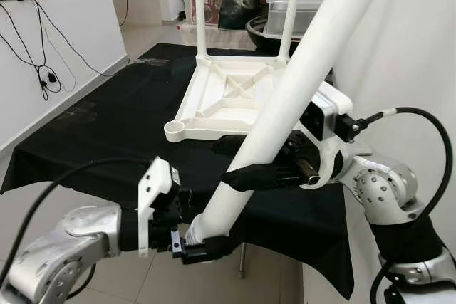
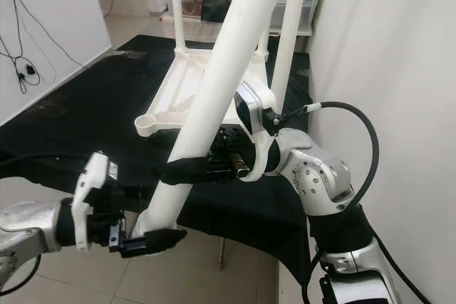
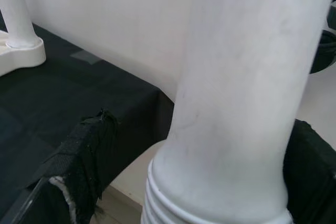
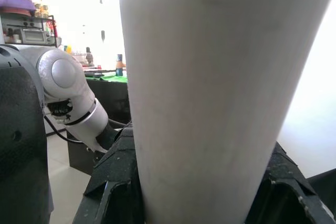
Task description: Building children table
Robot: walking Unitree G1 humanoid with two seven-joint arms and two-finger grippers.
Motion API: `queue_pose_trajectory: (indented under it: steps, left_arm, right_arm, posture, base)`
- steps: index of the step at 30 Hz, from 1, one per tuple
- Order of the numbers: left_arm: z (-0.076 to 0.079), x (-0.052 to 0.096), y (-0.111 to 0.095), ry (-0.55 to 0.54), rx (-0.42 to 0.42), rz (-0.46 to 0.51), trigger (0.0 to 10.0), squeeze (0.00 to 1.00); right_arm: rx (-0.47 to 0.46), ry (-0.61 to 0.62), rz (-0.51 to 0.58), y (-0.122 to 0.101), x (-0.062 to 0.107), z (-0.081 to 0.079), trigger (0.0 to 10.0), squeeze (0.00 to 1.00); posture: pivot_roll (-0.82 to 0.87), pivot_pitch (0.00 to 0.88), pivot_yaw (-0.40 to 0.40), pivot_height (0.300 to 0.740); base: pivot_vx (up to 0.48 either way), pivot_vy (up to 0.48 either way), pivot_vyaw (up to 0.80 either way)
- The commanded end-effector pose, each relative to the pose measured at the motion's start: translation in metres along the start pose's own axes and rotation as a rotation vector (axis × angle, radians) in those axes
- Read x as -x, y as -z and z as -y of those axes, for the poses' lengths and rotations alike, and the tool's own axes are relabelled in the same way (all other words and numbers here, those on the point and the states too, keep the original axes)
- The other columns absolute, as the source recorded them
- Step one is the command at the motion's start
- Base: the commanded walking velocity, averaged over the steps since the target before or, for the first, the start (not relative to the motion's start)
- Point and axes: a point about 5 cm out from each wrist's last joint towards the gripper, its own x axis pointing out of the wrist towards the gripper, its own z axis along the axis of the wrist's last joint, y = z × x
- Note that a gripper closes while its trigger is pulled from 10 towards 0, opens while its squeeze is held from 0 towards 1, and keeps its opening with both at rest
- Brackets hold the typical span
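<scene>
Left hand (image 1: 203,241) pinching threaded lower end of white table leg (image 1: 285,101); right hand (image 1: 260,174) clamped around shaft higher up. Upturned white table frame (image 1: 228,97) on black-draped tabletop (image 1: 100,133), far side.

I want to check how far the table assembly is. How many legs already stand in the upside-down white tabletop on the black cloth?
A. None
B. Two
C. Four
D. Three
D: three white legs stand upright at the far corners and the near right corner of the tabletop, the near left corner socket is empty, and a further leg is held by the left pincer and the right pincer.
</scene>
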Motion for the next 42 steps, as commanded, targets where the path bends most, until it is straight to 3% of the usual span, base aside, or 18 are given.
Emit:
queue_pose_trajectory:
  steps: [1, 9, 10, 12, 13, 25, 27, 28, 29, 30, 31, 38, 40, 41, 42]
  left_arm:
    - [0.000, 0.001, 0.009, -0.012, 0.051, -0.033, 10.0, 0.00]
    - [0.002, 0.002, 0.018, 0.009, 0.054, -0.077, 10.0, 0.00]
    - [0.001, 0.001, 0.018, 0.006, 0.040, -0.084, 8.9, 0.00]
    - [0.000, 0.001, 0.019, 0.006, 0.031, -0.088, 8.9, 0.00]
    - [-0.001, 0.001, 0.020, 0.003, 0.021, -0.098, 0.0, 0.00]
    - [-0.001, -0.001, 0.022, 0.017, -0.022, -0.121, 0.0, 0.00]
    - [-0.001, -0.001, 0.024, 0.005, -0.038, -0.138, 0.0, 0.00]
    - [-0.002, -0.001, 0.025, -0.003, -0.043, -0.141, 2.4, 0.00]
    - [-0.002, -0.001, 0.025, -0.003, -0.043, -0.141, 2.4, 0.00]
    - [-0.003, -0.001, 0.025, -0.008, -0.049, -0.145, 5.5, 0.00]
    - [-0.003, -0.001, 0.025, -0.017, -0.054, -0.151, 10.0, 0.00]
    - [-0.010, 0.002, 0.026, -0.075, -0.095, -0.165, 10.0, 0.00]
    - [-0.023, 0.006, 0.031, -0.180, -0.142, -0.200, 10.0, 0.00]
    - [-0.023, 0.006, 0.031, -0.180, -0.142, -0.200, 10.0, 0.00]
    - [-0.029, 0.008, 0.034, -0.229, -0.166, -0.218, 10.0, 0.00]
  right_arm:
    - [0.046, -0.035, 0.002, -0.006, -0.006, -0.004, 0.0, 0.00]
    - [0.063, -0.043, -0.022, -0.005, -0.008, -0.004, 0.0, 0.00]
    - [0.066, -0.043, -0.025, -0.005, -0.009, -0.004, 0.0, 0.00]
    - [0.067, -0.043, -0.026, -0.004, -0.009, -0.004, 0.0, 0.00]
    - [0.068, -0.043, -0.026, -0.004, -0.009, -0.004, 0.0, 0.00]
    - [0.071, -0.029, -0.026, -0.003, -0.009, -0.004, 0.0, 0.00]
    - [0.083, 0.024, -0.041, 0.000, -0.009, 0.000, 0.0, 0.00]
    - [0.091, 0.055, -0.052, 0.001, -0.009, 0.002, 1.6, 0.00]
    - [0.091, 0.055, -0.052, 0.001, -0.009, 0.002, 1.6, 0.00]
    - [0.086, 0.135, -0.075, 0.005, -0.009, 0.008, 10.0, 0.00]
    - [0.064, 0.178, -0.081, 0.008, -0.008, 0.011, 10.0, 1.00]
    - [0.028, 0.259, -0.072, 0.013, -0.007, 0.015, 10.0, 1.00]
    - [-0.029, 0.363, 0.004, 0.015, -0.006, 0.018, 10.0, 1.00]
    - [-0.029, 0.363, 0.004, 0.015, -0.006, 0.018, 10.0, 1.00]
    - [-0.050, 0.394, 0.038, 0.015, -0.006, 0.019, 10.0, 0.95]
  posture:
    - [0.07, 0.000, 0.012, 0.740]
    - [0.07, 0.000, 0.012, 0.740]
    - [0.07, 0.000, 0.013, 0.740]
    - [0.07, 0.000, 0.013, 0.740]
    - [0.07, 0.000, 0.013, 0.740]
    - [0.06, 0.000, 0.014, 0.740]
    - [0.06, 0.000, 0.012, 0.740]
    - [0.06, 0.000, 0.012, 0.740]
    - [0.06, 0.000, 0.012, 0.740]
    - [0.07, 0.000, 0.010, 0.740]
    - [0.07, 0.000, 0.009, 0.740]
    - [0.07, 0.000, 0.007, 0.740]
    - [0.06, 0.000, 0.007, 0.740]
    - [0.06, 0.000, 0.007, 0.740]
    - [0.06, 0.000, 0.007, 0.740]
  base:
    - [0.000, 0.000, 0.00]
    - [0.000, 0.000, 0.00]
    - [0.000, 0.000, 0.00]
    - [0.000, 0.000, 0.00]
    - [0.000, 0.000, 0.00]
    - [0.000, 0.000, 0.00]
    - [0.000, 0.000, 0.00]
    - [0.000, 0.000, 0.00]
    - [0.000, 0.000, 0.00]
    - [0.000, 0.000, 0.00]
    - [0.000, 0.000, 0.00]
    - [0.000, 0.000, 0.00]
    - [0.000, 0.000, 0.00]
    - [0.000, 0.000, 0.00]
    - [0.000, 0.000, 0.00]
